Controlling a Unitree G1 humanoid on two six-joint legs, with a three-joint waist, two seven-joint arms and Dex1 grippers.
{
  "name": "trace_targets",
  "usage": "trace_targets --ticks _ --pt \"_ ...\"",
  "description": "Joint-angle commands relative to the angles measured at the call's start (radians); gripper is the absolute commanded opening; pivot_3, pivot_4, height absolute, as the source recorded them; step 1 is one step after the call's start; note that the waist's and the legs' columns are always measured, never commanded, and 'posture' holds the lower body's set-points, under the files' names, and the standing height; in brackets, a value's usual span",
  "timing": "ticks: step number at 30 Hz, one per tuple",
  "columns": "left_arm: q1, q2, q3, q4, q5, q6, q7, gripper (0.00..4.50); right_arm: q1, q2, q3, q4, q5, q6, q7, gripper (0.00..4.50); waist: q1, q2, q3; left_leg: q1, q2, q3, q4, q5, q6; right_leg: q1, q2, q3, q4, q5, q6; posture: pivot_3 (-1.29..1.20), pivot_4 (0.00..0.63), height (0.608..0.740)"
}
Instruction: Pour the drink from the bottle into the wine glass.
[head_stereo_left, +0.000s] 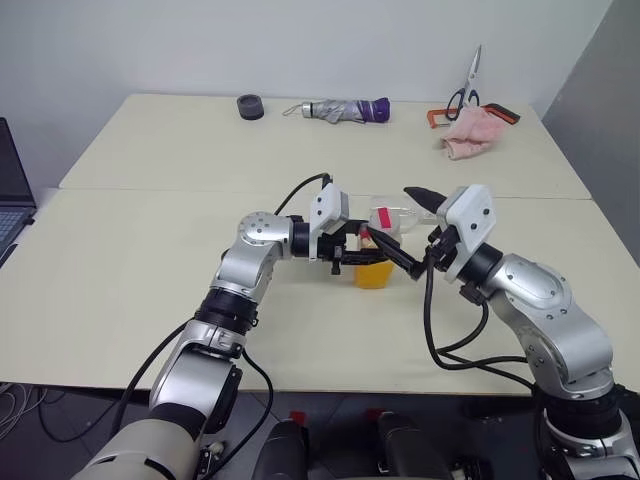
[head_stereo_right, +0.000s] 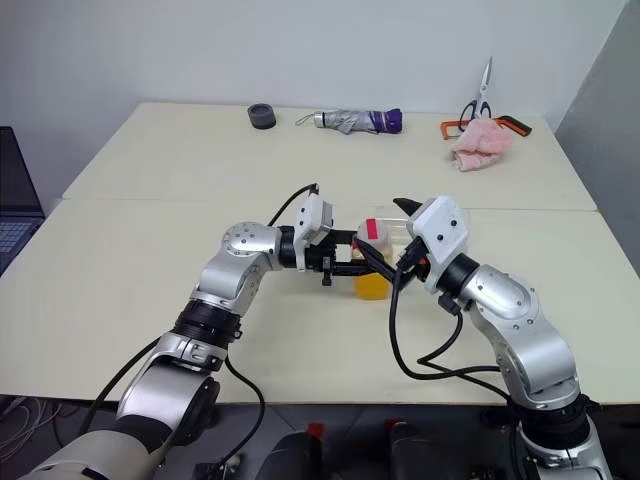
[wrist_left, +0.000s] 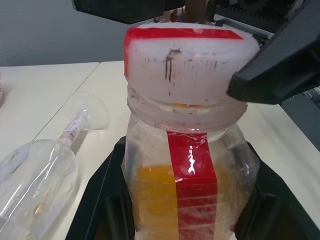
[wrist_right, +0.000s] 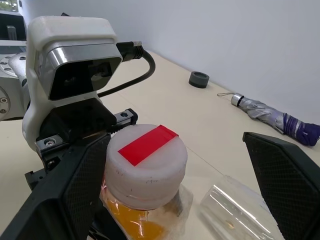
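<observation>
Two robot arms meet over a pale tabletop (head_stereo_left: 140, 300), and everything here is placed from the bottle (head_stereo_right: 372, 262). Upright near the middle of the tabletop, it is small, clear plastic, with a red label strip and a white cap (wrist_right: 146, 162) crossed by red tape. Orange drink (head_stereo_left: 373, 272) fills its lower part. Left claw (head_stereo_left: 362, 256) is closed around the bottle's body from the robot's left. Right claw (head_stereo_left: 418, 228) is spread wide, one finger (wrist_right: 65, 195) on each side of the cap, not closed on it. Wine glass (wrist_left: 37, 170) lies on its side just beside the bottle, on the far side. Well behind the bottle lie a folded umbrella (head_stereo_left: 345, 110), scissors (head_stereo_left: 467, 88) and a pink cloth (head_stereo_left: 472, 135).
</observation>
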Motion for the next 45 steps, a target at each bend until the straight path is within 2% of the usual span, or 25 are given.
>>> trace_targets --ticks 1,45 --pt "-0.028 0.000 0.022 -0.017 -0.016 -0.022 -0.004 1.89 -0.001 -0.010 -0.051 -0.028 0.021 -0.002 0.003 4.50 0.000 0.000 0.000 0.000 0.000 0.000 0.000 0.000 0.000 0.000 0.000 0.000 0.000 0.000 0.000 0.00 0.150 0.740" --pt "-0.034 0.009 0.026 -0.006 -0.017 -0.025 -0.009 1.89 0.037 -0.069 -0.100 -0.061 0.071 0.032 0.015 4.50 0.000 0.000 0.000 0.000 0.000 0.000 0.000 0.000 0.000 0.000 0.000 0.000 0.000 0.000 0.000 0.00 0.150 0.740"
